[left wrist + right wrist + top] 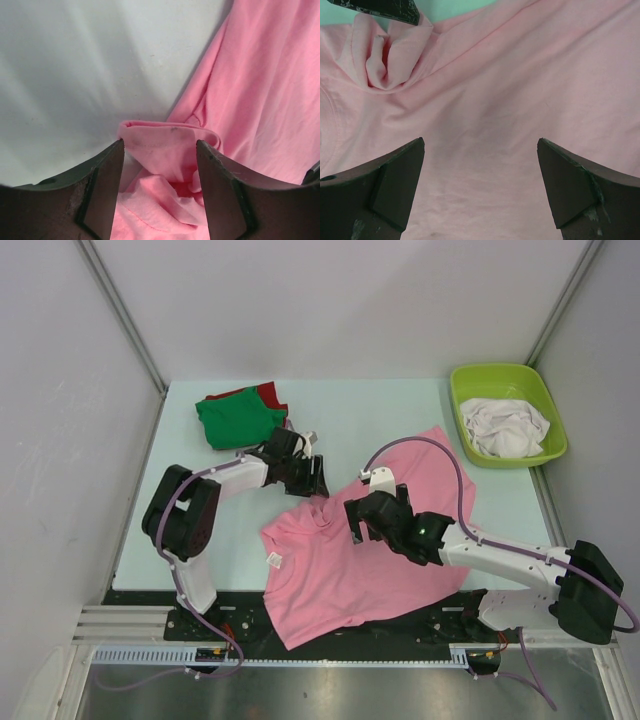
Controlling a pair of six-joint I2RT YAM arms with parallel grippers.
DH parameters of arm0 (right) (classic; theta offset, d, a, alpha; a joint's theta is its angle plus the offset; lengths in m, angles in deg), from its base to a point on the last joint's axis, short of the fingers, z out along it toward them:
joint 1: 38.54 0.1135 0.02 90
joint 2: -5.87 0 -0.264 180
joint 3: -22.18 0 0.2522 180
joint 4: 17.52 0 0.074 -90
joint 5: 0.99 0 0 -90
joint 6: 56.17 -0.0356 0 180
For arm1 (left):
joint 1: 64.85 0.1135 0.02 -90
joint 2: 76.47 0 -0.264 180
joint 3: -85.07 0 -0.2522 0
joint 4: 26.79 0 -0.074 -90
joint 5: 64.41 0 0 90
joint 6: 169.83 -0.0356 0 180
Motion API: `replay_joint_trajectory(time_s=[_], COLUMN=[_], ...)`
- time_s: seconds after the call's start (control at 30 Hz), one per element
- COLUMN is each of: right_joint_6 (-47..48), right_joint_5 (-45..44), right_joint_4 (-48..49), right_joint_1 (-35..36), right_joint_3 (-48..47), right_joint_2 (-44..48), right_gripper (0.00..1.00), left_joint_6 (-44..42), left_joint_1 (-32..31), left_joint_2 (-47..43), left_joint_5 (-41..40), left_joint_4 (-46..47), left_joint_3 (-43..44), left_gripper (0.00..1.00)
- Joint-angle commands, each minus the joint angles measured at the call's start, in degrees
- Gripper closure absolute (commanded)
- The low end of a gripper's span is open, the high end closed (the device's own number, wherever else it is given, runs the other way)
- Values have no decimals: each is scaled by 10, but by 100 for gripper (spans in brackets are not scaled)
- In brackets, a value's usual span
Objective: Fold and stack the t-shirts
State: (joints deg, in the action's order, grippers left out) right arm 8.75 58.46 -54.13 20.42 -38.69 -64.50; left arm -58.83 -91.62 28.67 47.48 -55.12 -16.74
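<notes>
While left jaws and right jaws stand open, the pink t-shirt (350,580) lies rumpled.

Bench, tub and surround

A pale mint bench (380,410) is boxed in by white walls (330,300) — grey metal posts (120,312) run up the back corners. At the bench's far right corner stands a lime-green plastic tub (500,368), rectangular with rounded corners. A slotted metal rail (300,662) runs along the near edge.

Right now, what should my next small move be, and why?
Probably close the left gripper on the bunched fold of the pink t-shirt: it sits between the open jaws, ungripped. The right gripper hangs open above flat fabric, so it can wait.
</notes>
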Motion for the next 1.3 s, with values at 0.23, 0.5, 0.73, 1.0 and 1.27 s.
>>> replay_joint_trajectory(time_s=[0.23,0.5,0.73,1.0,1.27], right_joint_6=[-12,-14,-16,-2,18], right_joint_5=[-7,-7,-9,-7,90], right_joint_4=[11,9,7,21,75], right_joint_1=[3,4,4,-53,-226], right_joint_3=[6,7,10,6,-39], right_joint_2=[12,7,10,37,30], right_gripper=[0,0,0,0,0], left_joint_6=[13,26,26,27,-44], left_joint_1=[18,17,18,58,127], left_joint_2=[-3,23,35,-83,-135], left_joint_5=[-29,-12,-2,0,-33], left_joint_4=[-9,9,9,-82,-224], left_joint_3=[-10,-21,-8,61,241], left_gripper=[36,54,100,100,82])
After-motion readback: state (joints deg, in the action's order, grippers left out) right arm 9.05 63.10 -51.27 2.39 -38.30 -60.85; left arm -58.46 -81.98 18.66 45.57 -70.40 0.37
